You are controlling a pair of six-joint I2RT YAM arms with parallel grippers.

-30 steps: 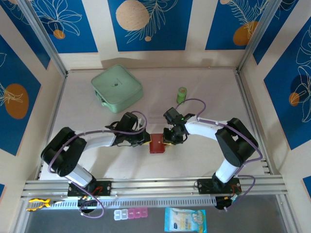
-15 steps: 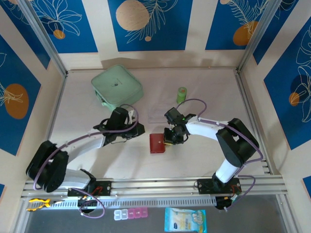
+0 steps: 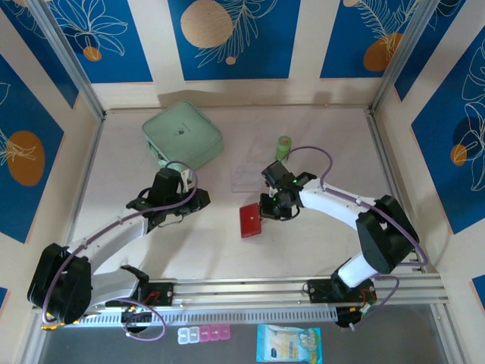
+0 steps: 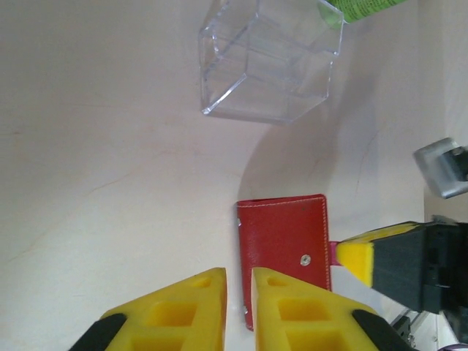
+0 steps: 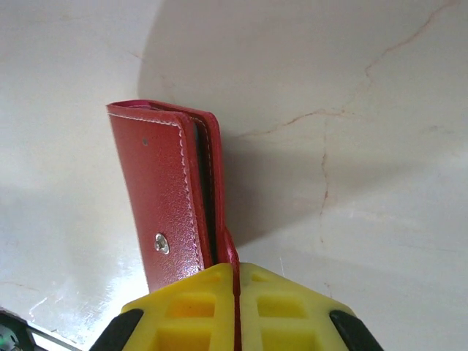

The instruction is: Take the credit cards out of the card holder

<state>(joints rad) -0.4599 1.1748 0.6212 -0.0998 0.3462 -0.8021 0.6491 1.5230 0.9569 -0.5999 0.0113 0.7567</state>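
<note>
Carefully, my right gripper (image 5: 235,274) pinched the card holder (image 5: 162,183) by its strap (image 5: 228,252); my left gripper (image 4: 239,281), narrowly parted and empty, needed to pin it down first.

**Bystanders on a Pale Table**

A mint-green square case (image 3: 182,135) sits far left on the table (image 3: 333,136). A clear plastic tray (image 4: 267,62) lies mid-table, with a small green cylinder (image 3: 283,147) just beyond it. A pastel pill organiser (image 3: 203,334) and a blue packet (image 3: 289,343) rest below the front rail.
</note>
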